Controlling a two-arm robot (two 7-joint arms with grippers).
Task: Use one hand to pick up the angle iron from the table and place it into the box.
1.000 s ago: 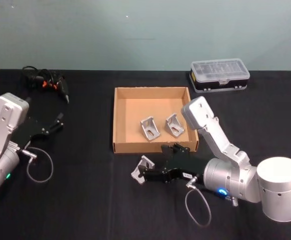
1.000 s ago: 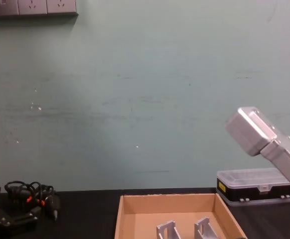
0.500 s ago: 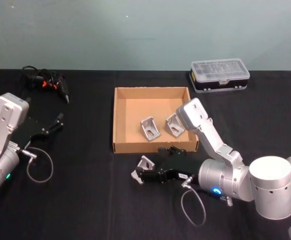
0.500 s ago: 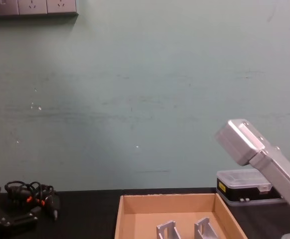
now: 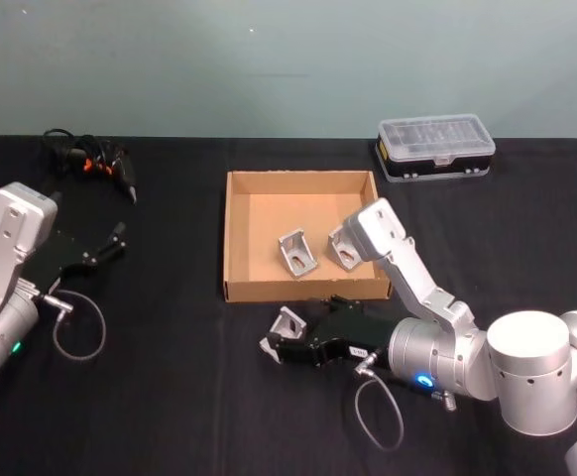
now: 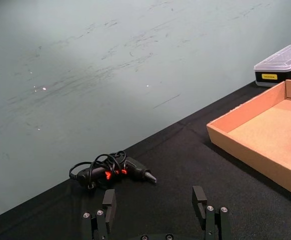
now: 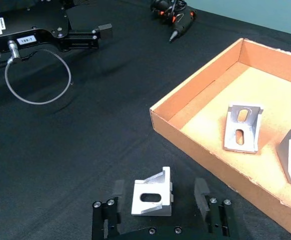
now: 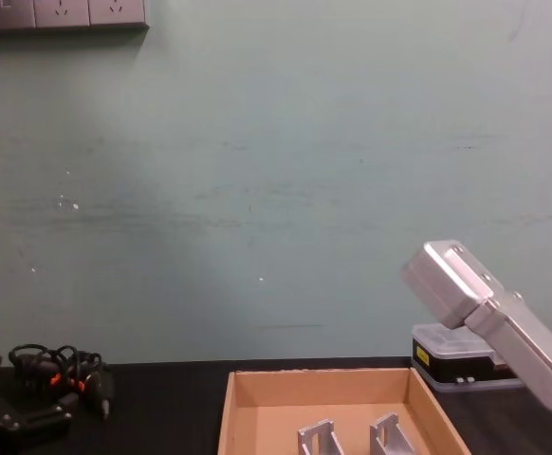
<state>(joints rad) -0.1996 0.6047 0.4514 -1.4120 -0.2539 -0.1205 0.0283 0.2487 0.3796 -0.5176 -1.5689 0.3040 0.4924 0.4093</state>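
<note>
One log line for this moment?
phase: pre-grasp | right gripper: open, straddling angle iron on table outside box | box: two other angle irons inside | left gripper: open, parked left

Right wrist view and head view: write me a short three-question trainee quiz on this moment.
1. True or false: the right pincer is shut on the angle iron lying on the table.
2. How many other angle irons lie inside the box? A one, B two, C three.
3. Fill the gap: the jaws of the left pincer stand ____.
Key: 1 false, its jaws straddle it open; 2 B; 3 open.
</note>
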